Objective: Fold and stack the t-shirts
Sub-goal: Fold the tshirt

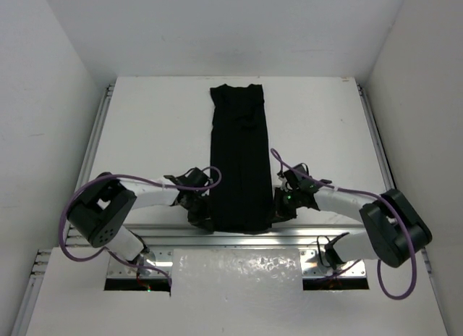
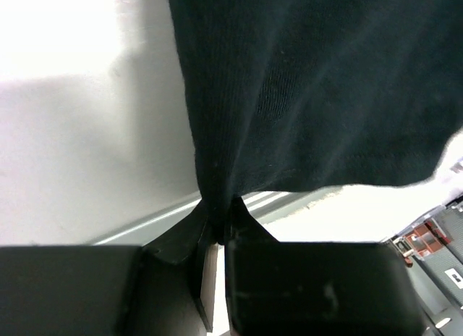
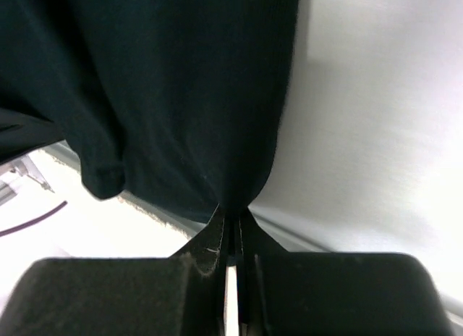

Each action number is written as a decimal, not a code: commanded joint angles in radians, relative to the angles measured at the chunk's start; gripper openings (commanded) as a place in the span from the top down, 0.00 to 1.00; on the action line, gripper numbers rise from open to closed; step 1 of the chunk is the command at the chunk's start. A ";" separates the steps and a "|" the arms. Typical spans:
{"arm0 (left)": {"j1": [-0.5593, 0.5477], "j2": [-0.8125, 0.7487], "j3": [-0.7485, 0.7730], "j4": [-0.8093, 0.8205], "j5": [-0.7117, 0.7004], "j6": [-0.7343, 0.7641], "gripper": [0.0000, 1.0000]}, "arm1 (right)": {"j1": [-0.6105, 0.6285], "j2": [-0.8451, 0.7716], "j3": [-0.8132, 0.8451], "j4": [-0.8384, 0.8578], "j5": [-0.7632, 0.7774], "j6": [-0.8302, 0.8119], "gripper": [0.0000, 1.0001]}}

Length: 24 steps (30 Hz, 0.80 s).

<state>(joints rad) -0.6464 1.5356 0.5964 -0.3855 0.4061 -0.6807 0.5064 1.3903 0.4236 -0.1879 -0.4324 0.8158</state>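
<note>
A black t-shirt (image 1: 239,162) lies folded into a long narrow strip down the middle of the white table, its near end at the table's front edge. My left gripper (image 1: 203,215) is shut on the t-shirt's near left corner; in the left wrist view the fabric (image 2: 311,90) bunches into the gripper (image 2: 218,214). On the other side, my right gripper (image 1: 277,210) is shut on the near right corner. The right wrist view shows the cloth (image 3: 173,97) pinched at the gripper (image 3: 233,214).
An aluminium rail (image 1: 239,238) runs along the table's front edge just below the t-shirt's near end. White walls stand at both sides. Purple cables (image 1: 286,166) loop over both arms.
</note>
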 commanded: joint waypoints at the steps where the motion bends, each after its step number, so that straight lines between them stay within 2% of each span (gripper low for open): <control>1: 0.008 -0.087 0.034 0.014 0.011 0.007 1.00 | 0.003 -0.098 0.064 -0.127 0.079 -0.020 1.00; 5: 0.007 -0.196 0.048 -0.015 -0.042 -0.005 1.00 | 0.004 -0.149 0.130 -0.222 0.083 -0.047 0.97; 9: 0.007 -0.223 0.127 -0.070 -0.076 0.007 1.00 | 0.003 -0.151 0.220 -0.295 0.083 -0.055 0.97; 11: 0.008 -0.219 0.189 -0.111 -0.092 0.024 1.00 | 0.003 -0.132 0.289 -0.320 0.084 -0.063 0.98; 17: 0.014 -0.204 0.384 -0.262 -0.260 0.056 1.00 | 0.001 -0.067 0.467 -0.386 0.130 -0.093 0.99; 24: 0.047 -0.092 0.517 -0.276 -0.320 0.087 1.00 | -0.063 0.030 0.616 -0.412 0.135 -0.106 0.98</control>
<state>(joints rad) -0.6216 1.3933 1.0695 -0.6392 0.1349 -0.6243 0.4816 1.3979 0.9764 -0.5732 -0.3153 0.7292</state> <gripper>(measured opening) 0.034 0.022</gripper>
